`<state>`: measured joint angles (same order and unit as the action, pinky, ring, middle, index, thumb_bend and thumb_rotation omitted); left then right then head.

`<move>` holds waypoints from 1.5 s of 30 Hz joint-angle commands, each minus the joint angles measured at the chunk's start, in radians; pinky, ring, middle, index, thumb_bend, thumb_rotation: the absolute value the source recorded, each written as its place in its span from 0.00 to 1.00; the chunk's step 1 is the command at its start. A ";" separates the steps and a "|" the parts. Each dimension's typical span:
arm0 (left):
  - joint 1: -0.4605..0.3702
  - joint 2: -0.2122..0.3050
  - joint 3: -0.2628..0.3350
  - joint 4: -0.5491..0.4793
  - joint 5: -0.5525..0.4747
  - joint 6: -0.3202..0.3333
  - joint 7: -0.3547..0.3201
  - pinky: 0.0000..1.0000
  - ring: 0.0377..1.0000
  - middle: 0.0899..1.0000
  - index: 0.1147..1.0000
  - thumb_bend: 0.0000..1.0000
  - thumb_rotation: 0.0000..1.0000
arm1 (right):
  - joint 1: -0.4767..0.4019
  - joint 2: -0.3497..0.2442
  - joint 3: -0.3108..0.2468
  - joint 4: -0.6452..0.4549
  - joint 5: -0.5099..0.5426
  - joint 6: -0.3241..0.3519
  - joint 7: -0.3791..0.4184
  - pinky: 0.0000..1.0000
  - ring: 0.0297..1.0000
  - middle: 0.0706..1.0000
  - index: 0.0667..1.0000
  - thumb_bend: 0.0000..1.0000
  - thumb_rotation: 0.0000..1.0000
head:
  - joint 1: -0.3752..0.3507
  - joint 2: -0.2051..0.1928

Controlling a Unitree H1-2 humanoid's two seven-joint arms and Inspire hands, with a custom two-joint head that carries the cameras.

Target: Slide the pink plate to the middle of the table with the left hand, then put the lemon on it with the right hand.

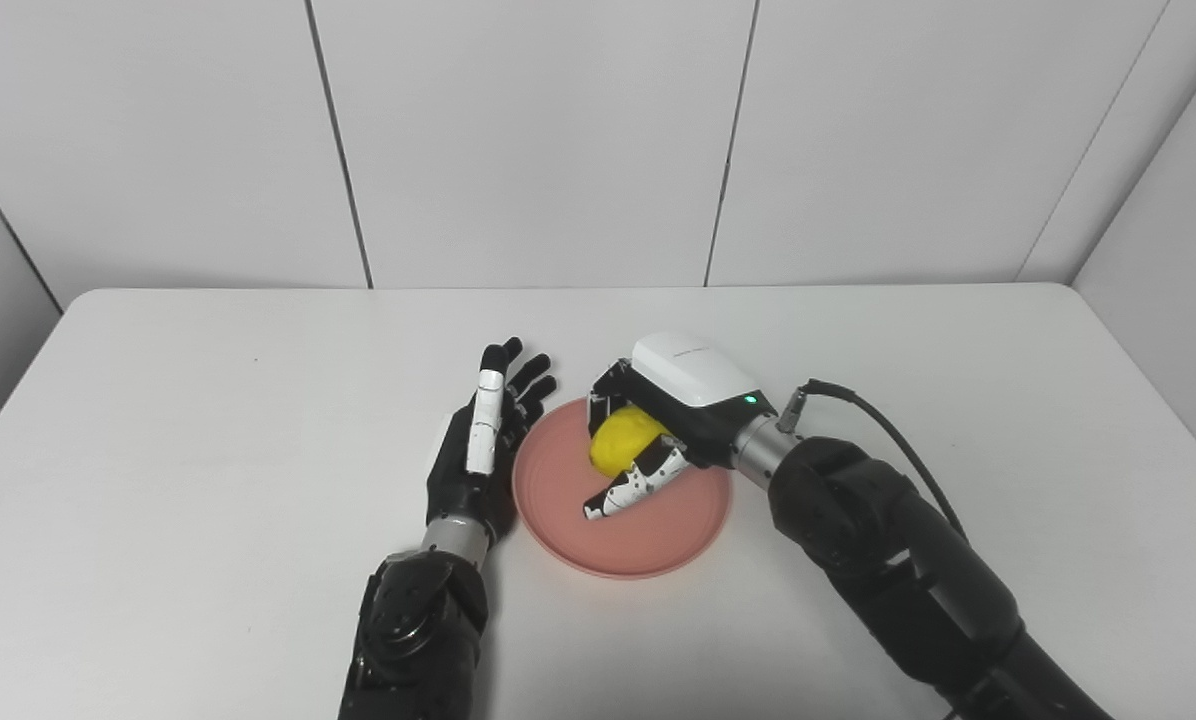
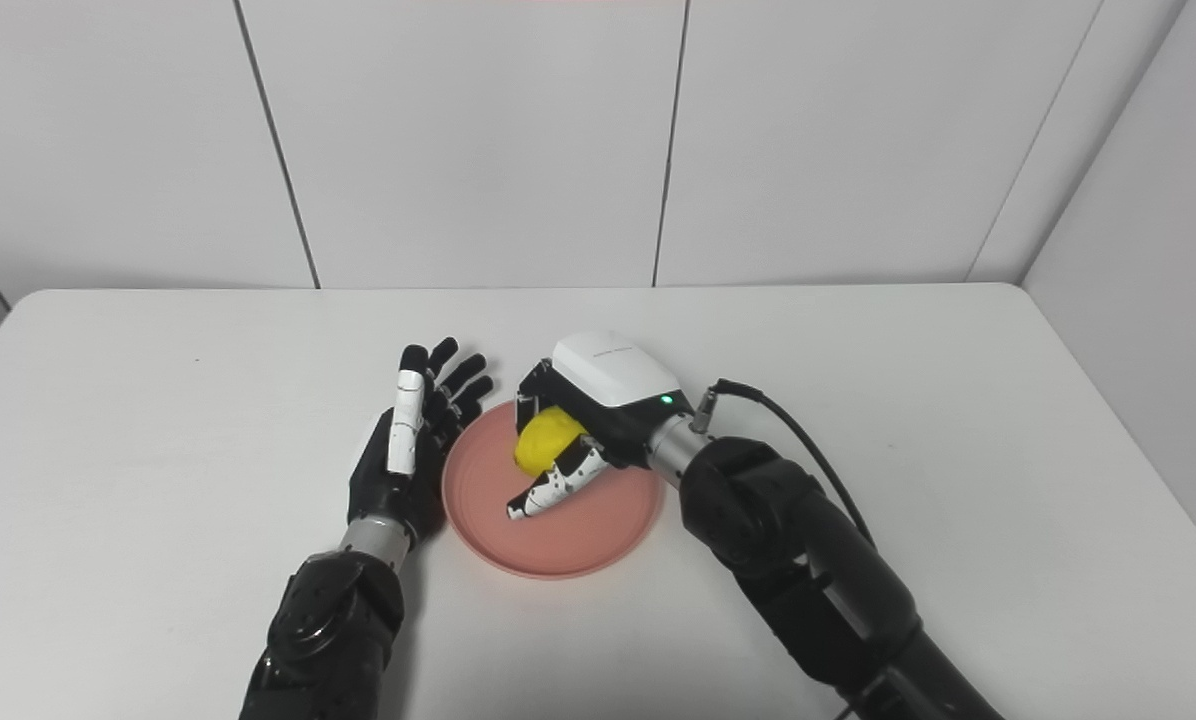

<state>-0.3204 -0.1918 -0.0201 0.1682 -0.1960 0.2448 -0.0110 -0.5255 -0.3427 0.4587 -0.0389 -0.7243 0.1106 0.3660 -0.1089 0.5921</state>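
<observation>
We see the pink plate (image 1: 622, 520) mid-counter (image 1: 208, 480), right robot hand (image 1: 658, 430) curled around the lemon (image 1: 623, 442) over the plate's far side for release, left robot hand (image 1: 483, 440) spread, edge-on beside the plate's left rim, likely steadying it.

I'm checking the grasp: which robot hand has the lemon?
The right robot hand, fingers curled around the lemon above the pink plate. The left robot hand is open and empty at the plate's left rim.
</observation>
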 commanded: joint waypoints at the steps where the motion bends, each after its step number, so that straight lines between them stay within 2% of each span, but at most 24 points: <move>1: 0.021 -0.006 -0.001 0.042 0.007 0.025 0.005 1.00 0.90 0.89 0.92 0.80 0.87 | -0.037 0.000 -0.008 -0.007 -0.003 -0.043 -0.009 0.20 0.22 0.25 0.25 0.65 0.25 | 0.001 -0.001; 3: 0.021 -0.006 -0.002 0.041 0.010 0.024 0.005 1.00 0.90 0.89 0.93 0.80 0.88 | -0.040 0.002 -0.009 -0.003 -0.004 -0.042 -0.008 0.20 0.21 0.23 0.23 0.65 0.23 | 0.001 -0.001; 11: 0.024 -0.013 0.004 0.030 0.003 0.045 0.010 1.00 0.90 0.88 0.92 0.81 0.87 | -0.041 0.008 -0.024 0.064 0.009 -0.129 -0.085 0.17 0.18 0.20 0.20 0.66 0.22 | 0.003 0.001; 14: 0.026 -0.012 0.001 0.028 0.005 0.048 0.009 1.00 0.90 0.89 0.93 0.81 0.87 | -0.033 0.015 -0.030 0.076 -0.014 -0.124 -0.114 0.17 0.19 0.21 0.21 0.67 0.25 | 0.013 0.001; 15: 0.026 -0.012 0.000 0.027 0.006 0.050 0.009 1.00 0.90 0.89 0.92 0.82 0.87 | -0.030 0.019 -0.036 0.073 -0.015 -0.115 -0.117 0.17 0.19 0.21 0.21 0.68 0.33 | 0.013 0.001; 17: 0.026 -0.011 -0.001 0.028 0.007 0.049 0.008 1.00 0.90 0.89 0.92 0.82 0.87 | -0.029 0.023 -0.045 0.065 -0.017 -0.094 -0.109 0.17 0.19 0.21 0.21 0.69 0.40 | 0.010 0.001; 18: 0.025 -0.010 -0.002 0.029 0.008 0.047 0.007 1.00 0.90 0.88 0.92 0.82 0.87 | -0.030 0.024 -0.048 0.060 -0.018 -0.085 -0.100 0.19 0.21 0.24 0.24 0.73 0.53 | 0.010 0.001; 19: 0.023 -0.009 -0.003 0.033 0.009 0.041 0.006 1.00 0.90 0.88 0.92 0.82 0.87 | -0.032 0.023 -0.052 0.057 -0.020 -0.079 -0.092 0.19 0.21 0.24 0.25 0.74 0.56 | 0.010 0.000; 20: 0.022 -0.009 -0.003 0.036 0.010 0.037 0.005 0.97 0.90 0.88 0.92 0.81 0.88 | -0.033 0.023 -0.056 0.055 -0.022 -0.077 -0.087 0.23 0.25 0.28 0.28 0.77 0.63 | 0.010 0.000; 21: 0.021 -0.009 -0.004 0.038 0.010 0.033 0.003 0.97 0.90 0.88 0.92 0.80 0.88 | -0.034 0.023 -0.059 0.056 -0.022 -0.077 -0.085 0.23 0.26 0.29 0.29 0.78 0.64 | 0.012 0.000; 25: 0.021 -0.009 -0.004 0.039 0.012 0.030 0.004 0.94 0.89 0.88 0.92 0.79 0.88 | -0.033 0.015 -0.065 0.039 -0.021 -0.063 -0.046 0.32 0.36 0.40 0.43 0.82 0.70 | 0.011 0.002; 26: 0.022 -0.010 -0.003 0.038 0.011 0.033 0.004 0.94 0.90 0.88 0.92 0.81 0.88 | -0.034 0.011 -0.063 0.026 -0.025 -0.043 -0.017 0.45 0.50 0.53 0.55 0.86 0.78 | 0.010 0.002; 27: 0.022 -0.010 -0.003 0.036 0.011 0.035 0.006 0.95 0.90 0.88 0.92 0.82 0.87 | -0.033 0.009 -0.061 0.014 -0.030 -0.025 0.008 0.52 0.57 0.59 0.61 0.88 0.81 | 0.010 0.002; 30: 0.021 -0.012 -0.001 0.033 0.011 0.043 0.010 0.95 0.90 0.88 0.91 0.82 0.87 | -0.031 0.008 -0.060 -0.004 -0.047 0.006 0.054 0.60 0.63 0.65 0.67 0.91 0.85 | 0.012 0.004; 40: 0.019 -0.014 0.003 0.028 0.005 0.052 0.011 0.96 0.90 0.88 0.91 0.81 0.86 | -0.029 0.013 -0.071 -0.002 -0.051 -0.013 0.064 0.65 0.67 0.68 0.70 0.94 0.84 | 0.013 0.002; 45: 0.020 -0.012 0.000 0.031 0.007 0.046 0.007 0.94 0.89 0.88 0.92 0.81 0.87 | -0.028 0.013 -0.079 -0.004 -0.050 -0.040 0.036 0.58 0.63 0.67 0.69 0.91 0.82 | 0.012 0.002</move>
<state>-0.3203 -0.1921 -0.0225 0.1685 -0.1904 0.2435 -0.0150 -0.5254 -0.3253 0.4006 -0.0147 -0.7758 0.0911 0.4389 -0.0982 0.5952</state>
